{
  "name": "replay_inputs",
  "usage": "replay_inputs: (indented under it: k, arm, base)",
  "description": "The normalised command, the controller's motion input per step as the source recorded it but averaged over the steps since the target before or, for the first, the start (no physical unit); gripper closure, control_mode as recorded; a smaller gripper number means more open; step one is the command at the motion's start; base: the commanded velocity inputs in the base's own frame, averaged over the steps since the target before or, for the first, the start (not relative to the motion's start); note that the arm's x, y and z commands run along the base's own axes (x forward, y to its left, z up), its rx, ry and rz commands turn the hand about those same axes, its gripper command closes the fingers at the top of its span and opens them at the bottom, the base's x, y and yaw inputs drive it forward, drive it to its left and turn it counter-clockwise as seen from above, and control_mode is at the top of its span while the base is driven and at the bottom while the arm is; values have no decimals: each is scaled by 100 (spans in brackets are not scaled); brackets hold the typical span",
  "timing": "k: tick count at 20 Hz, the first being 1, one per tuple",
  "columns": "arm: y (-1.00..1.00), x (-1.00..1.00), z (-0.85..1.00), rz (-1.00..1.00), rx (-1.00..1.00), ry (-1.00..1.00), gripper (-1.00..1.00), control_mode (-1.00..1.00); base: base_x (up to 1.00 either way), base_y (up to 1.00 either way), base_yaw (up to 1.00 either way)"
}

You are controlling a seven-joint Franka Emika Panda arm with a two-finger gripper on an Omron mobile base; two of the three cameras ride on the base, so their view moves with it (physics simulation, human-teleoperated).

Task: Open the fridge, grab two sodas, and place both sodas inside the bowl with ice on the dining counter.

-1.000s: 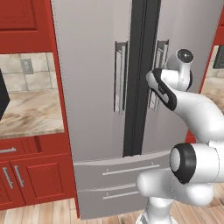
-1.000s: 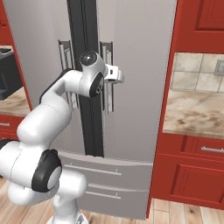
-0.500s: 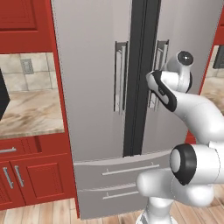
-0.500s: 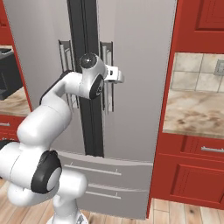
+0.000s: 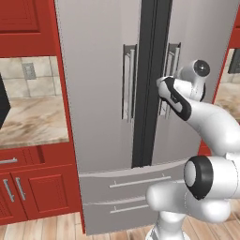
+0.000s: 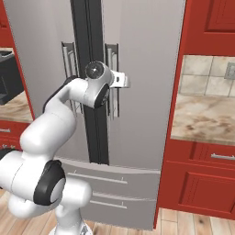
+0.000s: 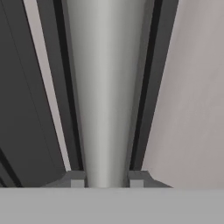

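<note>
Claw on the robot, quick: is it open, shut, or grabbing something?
Claw: shut on the handle of the fridge's right door.

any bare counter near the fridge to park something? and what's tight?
Free: marbled countertop left of the fridge, between its red side panel and a black appliance; another countertop right of it. Tight: the gripper is shut on the right door handle, beside the centre seam.

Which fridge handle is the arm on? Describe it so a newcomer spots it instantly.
Find the tall silver-grey fridge between the red cabinets. Two vertical bar handles flank its dark centre seam. It's the right door handle, unlike the free left door handle, with the gripper shut around it.
</note>
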Motion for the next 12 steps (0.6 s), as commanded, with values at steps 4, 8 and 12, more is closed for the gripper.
replay_inputs:
  k: [4, 8, 12]
  arm:
    - [5, 6, -3, 0, -4, 10, 100, -100]
    - [-16, -22, 5, -6, -6, 12, 100, -100]
    - [-38, -58, 0, -14, -6, 10, 100, -100]
  base:
    - [0, 0, 0]
    - [0, 0, 0]
    - [0, 0, 0]
